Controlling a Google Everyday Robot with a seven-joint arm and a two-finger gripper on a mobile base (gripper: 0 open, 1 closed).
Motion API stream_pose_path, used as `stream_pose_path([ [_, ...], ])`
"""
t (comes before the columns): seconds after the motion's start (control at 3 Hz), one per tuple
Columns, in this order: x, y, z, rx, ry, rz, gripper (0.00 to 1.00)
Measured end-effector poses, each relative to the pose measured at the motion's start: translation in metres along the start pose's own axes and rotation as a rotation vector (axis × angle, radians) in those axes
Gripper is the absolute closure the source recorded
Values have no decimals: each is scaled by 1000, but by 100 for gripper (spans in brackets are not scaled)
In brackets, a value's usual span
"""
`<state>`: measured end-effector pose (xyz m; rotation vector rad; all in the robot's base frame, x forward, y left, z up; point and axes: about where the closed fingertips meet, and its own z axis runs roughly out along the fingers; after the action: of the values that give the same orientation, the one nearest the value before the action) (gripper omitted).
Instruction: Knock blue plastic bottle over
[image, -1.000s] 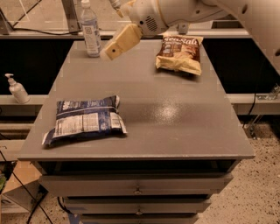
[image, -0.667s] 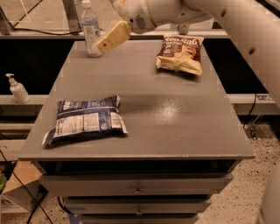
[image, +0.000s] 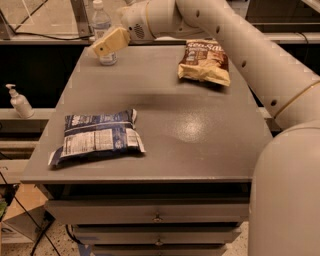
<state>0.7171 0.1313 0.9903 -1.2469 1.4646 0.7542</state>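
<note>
The blue plastic bottle (image: 102, 25) stands upright at the far left corner of the grey table (image: 165, 125). It is clear and bluish with a white cap. My gripper (image: 109, 42) reaches in from the right on the long white arm (image: 240, 45). Its tan fingers (image: 102, 46) are in front of the bottle's lower half and hide part of it. I cannot tell if they touch the bottle.
A dark blue snack bag (image: 97, 136) lies at the front left of the table. A brown chip bag (image: 205, 61) lies at the back right. A small white pump-dispenser bottle (image: 19, 101) stands on a shelf left of the table. Drawers (image: 157, 215) are below the tabletop.
My gripper has moved left across the back of the table, from right of the bottle to directly in front of its lower half. The bottle still stands upright.
</note>
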Motion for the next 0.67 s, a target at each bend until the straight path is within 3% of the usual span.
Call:
stream_pose_path([
  [0.67, 7, -3, 9, 26, -4, 14, 0],
])
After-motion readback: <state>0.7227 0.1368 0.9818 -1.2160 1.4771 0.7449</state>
